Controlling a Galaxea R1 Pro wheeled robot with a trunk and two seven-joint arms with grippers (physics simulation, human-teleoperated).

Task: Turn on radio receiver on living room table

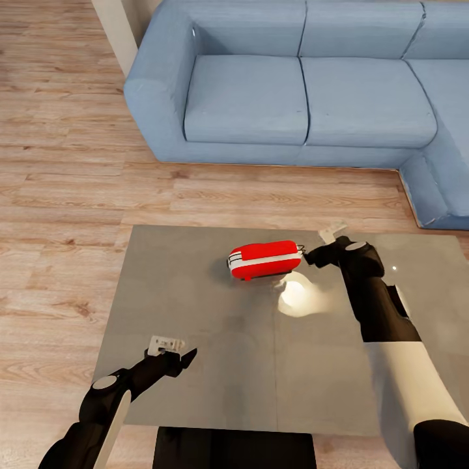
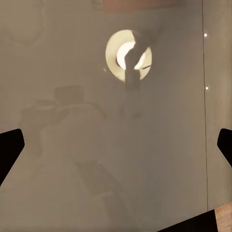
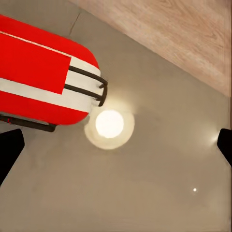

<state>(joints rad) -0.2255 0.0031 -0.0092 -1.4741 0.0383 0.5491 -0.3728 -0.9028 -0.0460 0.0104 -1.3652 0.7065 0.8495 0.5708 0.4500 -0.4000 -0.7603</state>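
- The small bright red, rounded radio receiver with a white band [image 1: 265,259] lies on the glossy grey stone-like counter [image 1: 195,339], long axis running left to right.
- My right jaws [image 1: 314,254] hang spread wide and empty just beside its right end, the handle end.
- My left jaws [image 1: 179,355] are open, empty, well apart from it.

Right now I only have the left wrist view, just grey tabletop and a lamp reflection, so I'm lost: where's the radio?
Observer: The radio receiver lies on the table nearer the sofa, well ahead of your left claw.
Operator: Is the right claw on it?
Observer: No. The right claw sits just beside the radio's end, open.
Operator: Which end?
Observer: The end with the dark wire handle.
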